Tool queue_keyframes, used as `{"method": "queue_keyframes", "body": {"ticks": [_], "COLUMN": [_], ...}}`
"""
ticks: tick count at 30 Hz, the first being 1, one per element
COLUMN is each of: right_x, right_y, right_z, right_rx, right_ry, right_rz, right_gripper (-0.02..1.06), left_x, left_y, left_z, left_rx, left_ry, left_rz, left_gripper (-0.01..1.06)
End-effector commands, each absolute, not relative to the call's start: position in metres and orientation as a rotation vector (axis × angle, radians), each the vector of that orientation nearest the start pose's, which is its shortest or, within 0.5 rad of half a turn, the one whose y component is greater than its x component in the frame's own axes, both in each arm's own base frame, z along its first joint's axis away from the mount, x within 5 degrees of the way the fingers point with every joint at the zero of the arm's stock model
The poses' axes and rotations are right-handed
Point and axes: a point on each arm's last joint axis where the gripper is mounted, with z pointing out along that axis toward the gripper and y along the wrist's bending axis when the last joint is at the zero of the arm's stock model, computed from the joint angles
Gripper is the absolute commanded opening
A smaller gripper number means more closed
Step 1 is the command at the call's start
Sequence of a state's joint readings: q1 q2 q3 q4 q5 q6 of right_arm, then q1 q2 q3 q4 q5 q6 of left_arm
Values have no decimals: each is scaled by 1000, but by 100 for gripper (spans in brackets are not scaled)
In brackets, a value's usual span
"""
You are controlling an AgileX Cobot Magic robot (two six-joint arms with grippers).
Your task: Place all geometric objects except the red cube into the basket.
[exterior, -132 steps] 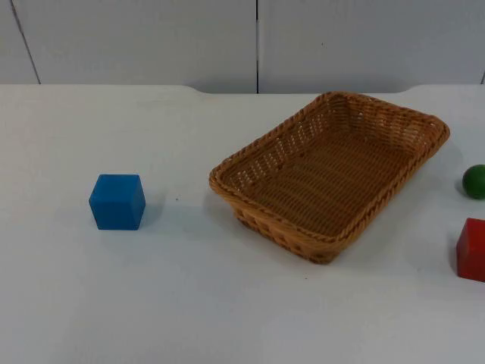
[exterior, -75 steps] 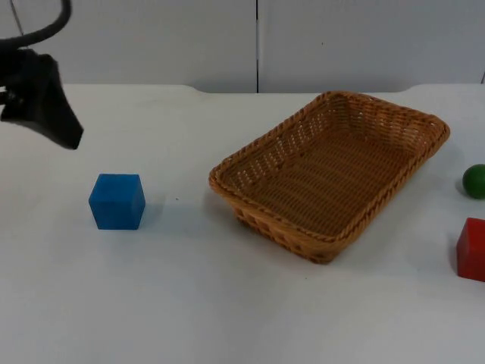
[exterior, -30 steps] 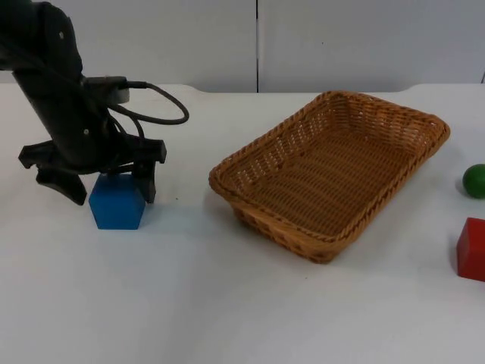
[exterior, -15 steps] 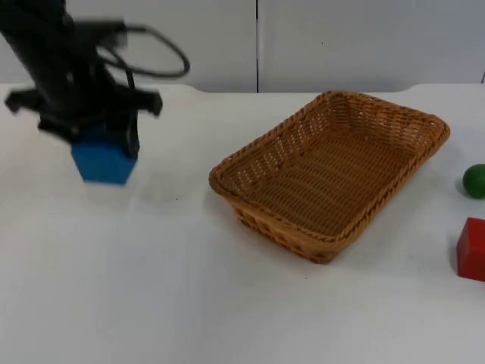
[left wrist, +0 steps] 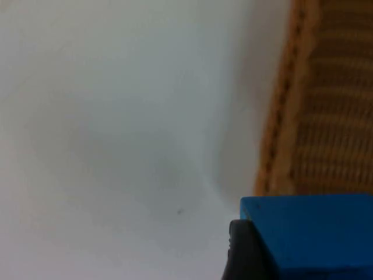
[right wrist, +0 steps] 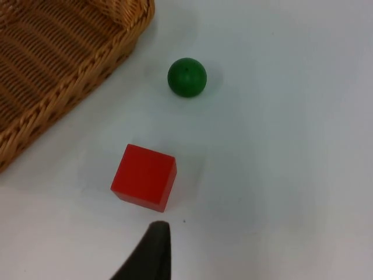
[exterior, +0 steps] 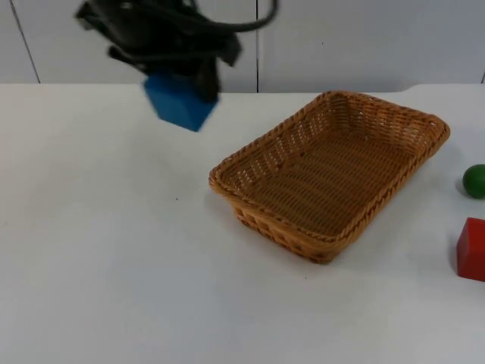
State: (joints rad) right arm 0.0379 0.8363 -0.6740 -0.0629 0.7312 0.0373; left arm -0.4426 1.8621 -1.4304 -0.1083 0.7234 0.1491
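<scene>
My left gripper (exterior: 173,76) hangs high over the table's back left, shut on the blue cube (exterior: 179,101), which is off the table and left of the wicker basket (exterior: 227,173). In the left wrist view the blue cube (left wrist: 312,236) sits against a black finger (left wrist: 245,254), with the basket's rim (left wrist: 280,146) beyond it. The green ball (exterior: 475,181) and the red cube (exterior: 471,249) lie on the table right of the basket. The right wrist view looks down on the red cube (right wrist: 144,177), the green ball (right wrist: 187,77) and the basket's corner (right wrist: 64,70); a black fingertip (right wrist: 152,251) stands just short of the red cube.
The grey partition wall (exterior: 341,42) closes off the table behind the basket. White table top (exterior: 151,288) stretches in front of and left of the basket.
The left arm came in, closed on the blue cube where it lay at the left, lifted it, and has now carried it up and to the right, toward the basket.
</scene>
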Motion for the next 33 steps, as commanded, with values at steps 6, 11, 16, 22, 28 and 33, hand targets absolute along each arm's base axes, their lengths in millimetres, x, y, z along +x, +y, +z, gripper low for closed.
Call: {"method": "queue_keyframes", "body": {"ticks": [6, 11, 16, 22, 28, 33], "right_x": [154, 154, 154, 154, 154, 154], "right_y": [1, 1, 1, 1, 1, 1], "right_z": [298, 298, 298, 298, 298, 298], "right_rx": [-34, -34, -32, -32, -32, -32], "right_ry": [2357, 2357, 2356, 2356, 2356, 2356], "right_rz": [-45, -45, -44, -44, -44, -44], "right_gripper": [105, 105, 105, 105, 105, 105], "left_x": [381, 396, 403, 405, 403, 402], "left_y": [-249, -287, -295, -294, -296, -297], "left_z": [226, 194, 170, 142, 128, 125], "left_rx": [839, 931, 959, 997, 1002, 987], "left_ry": [2507, 2534, 2583, 2639, 2674, 2693], "left_rz": [-284, -281, -267, -221, -229, -255], "left_gripper": [0, 0, 0, 0, 0, 33]}}
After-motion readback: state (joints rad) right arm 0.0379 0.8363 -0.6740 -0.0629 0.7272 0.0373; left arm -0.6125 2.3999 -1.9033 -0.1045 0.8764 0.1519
